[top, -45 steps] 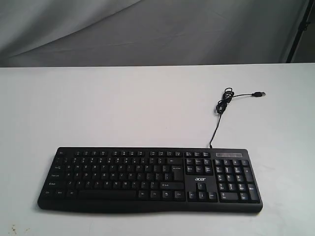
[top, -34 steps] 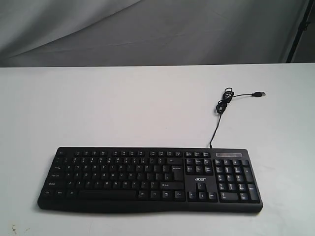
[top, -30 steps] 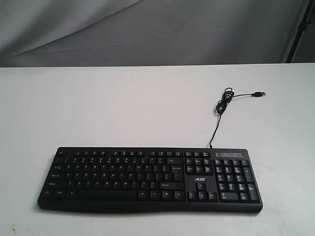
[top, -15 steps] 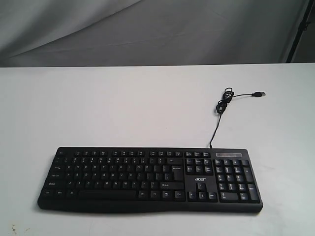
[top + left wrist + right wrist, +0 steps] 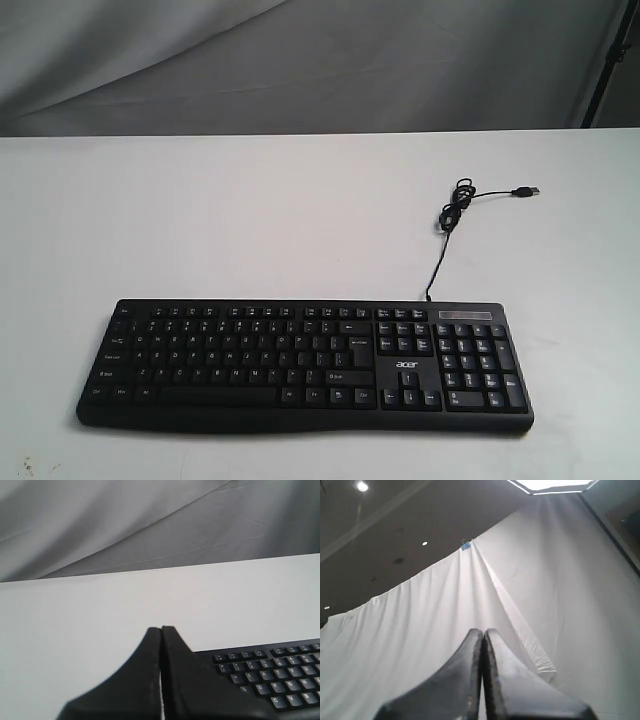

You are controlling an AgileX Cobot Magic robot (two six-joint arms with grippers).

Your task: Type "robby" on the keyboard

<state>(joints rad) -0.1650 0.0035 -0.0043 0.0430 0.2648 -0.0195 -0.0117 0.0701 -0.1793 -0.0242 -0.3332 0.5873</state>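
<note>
Exterior view: keyboard (image 5: 305, 365) on bench (image 5: 250, 220), no arm over it | left gripper (image 5: 161, 629), right gripper (image 5: 484, 631) both pressed together | risk: blunt tip may press two letters at once, mistyping "robby"

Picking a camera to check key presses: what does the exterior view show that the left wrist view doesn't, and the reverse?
Only the exterior view: the whole keyboard, with number pad, acer logo and USB cable; no gripper. Only the left wrist view: the left gripper, jaws closed together. Both: the keyboard's letter keys, the white table and the grey backdrop.
</note>
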